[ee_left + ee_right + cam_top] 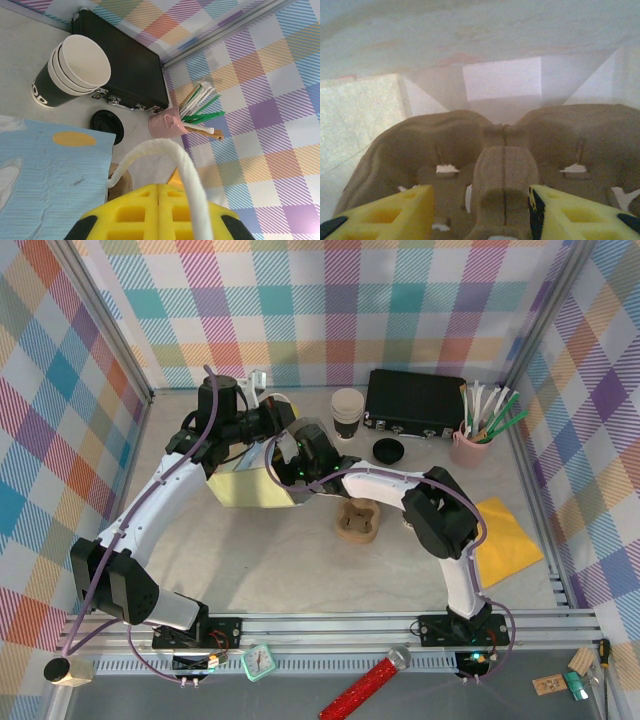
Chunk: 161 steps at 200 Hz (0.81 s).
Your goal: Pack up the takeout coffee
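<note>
No lidded dark takeout coffee is in view. A paper bag (248, 486) lies on its side at mid-table, its blue printed side (50, 170) seen in the left wrist view. My left gripper (283, 416) (159, 187) is shut at the bag's mouth, and the bag's white rope handle (165, 147) arches over its fingers. My right gripper (300, 464) (481, 196) reaches into the bag and is open. Its yellow fingers (410, 210) stand either side of the centre post of a brown pulp cup carrier (445, 145) inside the bag, without touching it.
A stack of lidless dark cups (347, 412) (75, 70) stands at the back, beside a black case (415, 404). A loose black lid (387, 449) (106, 124) lies in front. A pink holder of stirrers (470, 443), another pulp carrier (357, 521) and a yellow napkin (508, 540) are to the right.
</note>
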### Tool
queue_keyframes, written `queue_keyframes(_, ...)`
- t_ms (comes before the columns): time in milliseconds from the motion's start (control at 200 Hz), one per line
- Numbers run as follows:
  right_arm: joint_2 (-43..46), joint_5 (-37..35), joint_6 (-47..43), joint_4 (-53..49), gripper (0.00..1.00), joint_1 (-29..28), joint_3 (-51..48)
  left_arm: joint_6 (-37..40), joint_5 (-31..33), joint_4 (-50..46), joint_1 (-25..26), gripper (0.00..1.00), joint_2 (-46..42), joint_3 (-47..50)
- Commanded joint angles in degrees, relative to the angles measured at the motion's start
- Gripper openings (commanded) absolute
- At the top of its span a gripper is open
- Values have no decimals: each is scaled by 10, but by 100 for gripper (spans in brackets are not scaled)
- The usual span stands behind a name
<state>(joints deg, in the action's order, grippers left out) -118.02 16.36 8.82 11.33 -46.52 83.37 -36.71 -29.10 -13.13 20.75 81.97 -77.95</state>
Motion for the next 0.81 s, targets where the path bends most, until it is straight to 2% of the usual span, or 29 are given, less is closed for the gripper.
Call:
queue_keyframes(0,-26,6,9,-7,53,-1,26,-12,-19,33,1,0,-21,9)
queue_keyframes(80,-33,7,14,-19,56,-1,42,-8,-16,28,0,0,-22,9)
queue_keyframes(150,-31,2,16,-42,70,-1,51,-5,-14,24,-2,0,-23,9)
queue_keyframes(160,-31,0,15,-44,74,-1,50,-5,-14,24,-3,0,-23,9)
queue_keyframes(195,-24,-5,13,-50,97,-1,47,-1,-12,21,-4,0,-24,9)
queue_keyframes(205,-21,-7,12,-51,100,-1,45,0,-11,19,-5,0,-25,9)
queue_keyframes(400,17,-27,-5,-84,99,2,31,7,-9,15,-19,0,-28,17)
queue_keyframes(800,29,-72,7,-128,99,1,32,23,2,3,-22,0,-26,15)
